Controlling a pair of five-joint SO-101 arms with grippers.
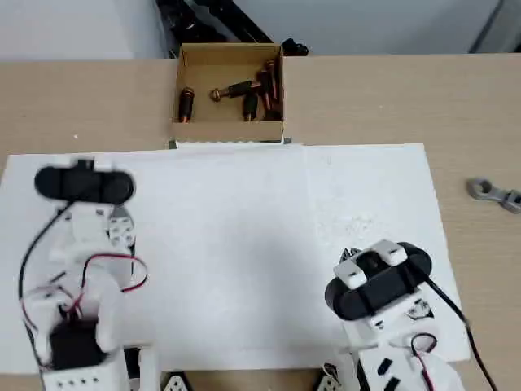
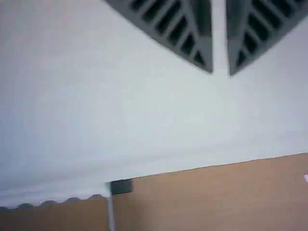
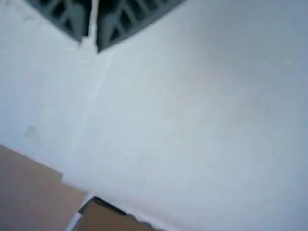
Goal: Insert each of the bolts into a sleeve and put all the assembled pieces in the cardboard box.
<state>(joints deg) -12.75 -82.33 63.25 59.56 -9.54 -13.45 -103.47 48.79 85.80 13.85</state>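
High view: the cardboard box point(image 1: 230, 54) sits at twelve o'clock on the wooden table point(image 1: 81, 98), its near wall touching the far edge of a white sheet point(image 1: 244, 244) that covers the middle of the table. Inside the box lie several copper-coloured assembled pieces. One point(image 1: 186, 104) lies along the box's nine o'clock wall. Another point(image 1: 234, 90) lies crosswise near the centre. A cluster point(image 1: 267, 83) is bunched against the three o'clock wall, and how many it holds cannot be told.

The left arm point(image 1: 81, 244) stands at about eight o'clock on the sheet, and the right arm point(image 1: 378, 285) at about five o'clock. Both are well apart from the box. A small metal wrench point(image 1: 492, 193) lies on bare wood at three o'clock, off the sheet.

In the left wrist view, the left gripper point(image 2: 221, 73) hangs over the white sheet, near the sheet's edge where the wood begins. Its two grey ribbed fingers point(image 2: 192, 38) are drawn close with a narrow slit between them, and nothing is held.

In the right wrist view, the right gripper point(image 3: 90, 45) hangs likewise over the sheet, with its fingers point(image 3: 130, 19) brought together to a thin line, and they clasp nothing.
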